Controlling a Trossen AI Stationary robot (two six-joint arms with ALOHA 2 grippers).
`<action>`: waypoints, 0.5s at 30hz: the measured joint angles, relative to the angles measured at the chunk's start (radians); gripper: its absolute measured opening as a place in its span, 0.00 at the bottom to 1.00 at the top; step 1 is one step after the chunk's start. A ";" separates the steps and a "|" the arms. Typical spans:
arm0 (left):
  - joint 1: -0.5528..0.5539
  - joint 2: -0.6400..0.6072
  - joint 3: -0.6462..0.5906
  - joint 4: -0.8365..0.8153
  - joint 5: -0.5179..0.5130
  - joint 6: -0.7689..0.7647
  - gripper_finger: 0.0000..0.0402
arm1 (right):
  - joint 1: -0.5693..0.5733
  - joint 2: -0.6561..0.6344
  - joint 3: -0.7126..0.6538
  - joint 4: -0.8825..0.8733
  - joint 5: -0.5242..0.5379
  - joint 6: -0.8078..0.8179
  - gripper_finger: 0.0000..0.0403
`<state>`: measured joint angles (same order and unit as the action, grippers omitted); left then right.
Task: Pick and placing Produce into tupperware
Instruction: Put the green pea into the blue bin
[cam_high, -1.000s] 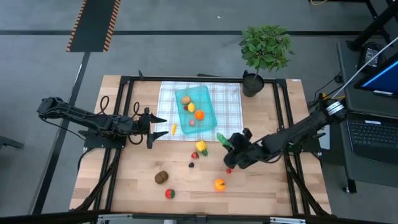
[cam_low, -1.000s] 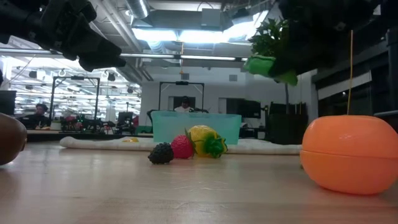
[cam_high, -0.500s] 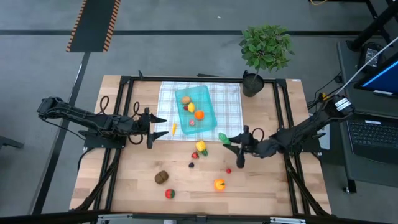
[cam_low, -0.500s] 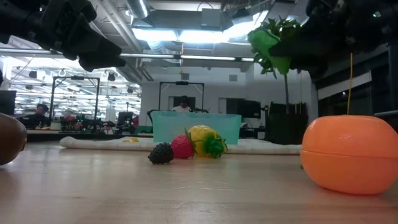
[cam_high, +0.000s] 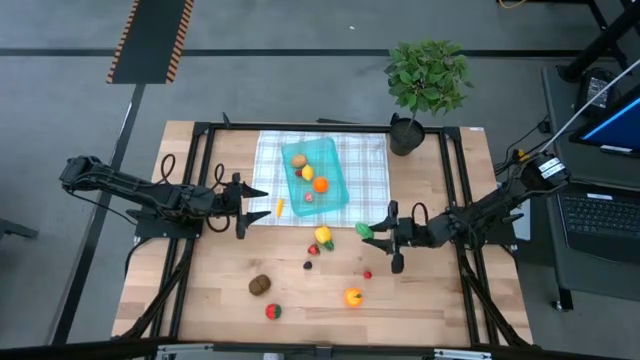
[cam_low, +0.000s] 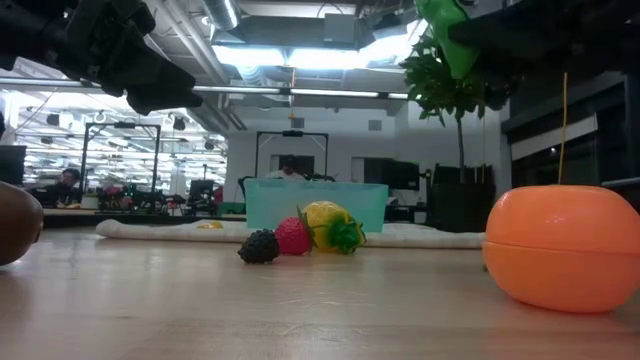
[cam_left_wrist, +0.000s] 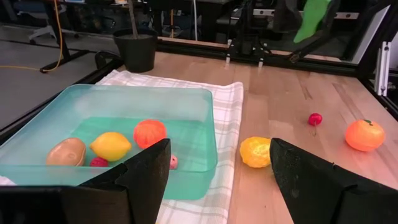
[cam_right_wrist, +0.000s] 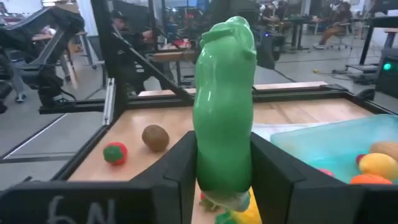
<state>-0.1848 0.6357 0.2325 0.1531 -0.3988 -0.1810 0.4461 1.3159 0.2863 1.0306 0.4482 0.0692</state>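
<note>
Right tool (cam_right_wrist: 224, 180) pinching smooth glossy green cucumber (cam_right_wrist: 224, 106), left tool (cam_left_wrist: 214, 168) spread beside translucent teal tupperware (cam_left_wrist: 186, 102)

A glossy green cucumber (cam_right_wrist: 224, 106) stood out against dark gripper fingers (cam_right_wrist: 177, 177), while a translucent teal tupperware (cam_high: 335, 190) lay on a white-and-grey checked cloth (cam_high: 368, 175). Inside were a yellow lemon (cam_left_wrist: 111, 146), an orange (cam_left_wrist: 150, 133) and a tan piece, possibly a potato (cam_left_wrist: 66, 152). A brown kiwi (cam_high: 260, 285) sat on pale wood table (cam_high: 450, 310).
</note>
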 joint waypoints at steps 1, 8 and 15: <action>0.000 0.000 0.000 0.000 0.000 0.000 0.66 | -0.006 0.000 0.000 -0.001 0.000 0.001 0.30; 0.000 0.000 0.000 0.000 0.000 0.000 0.66 | -0.065 0.000 0.014 -0.003 0.023 0.001 0.30; 0.000 0.000 0.000 -0.005 0.000 0.006 0.66 | -0.189 0.000 0.070 -0.085 0.041 0.002 0.30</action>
<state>-0.1847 0.6356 0.2325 0.1486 -0.3991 -0.1751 0.2575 1.3159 0.3558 0.9453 0.4889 0.0717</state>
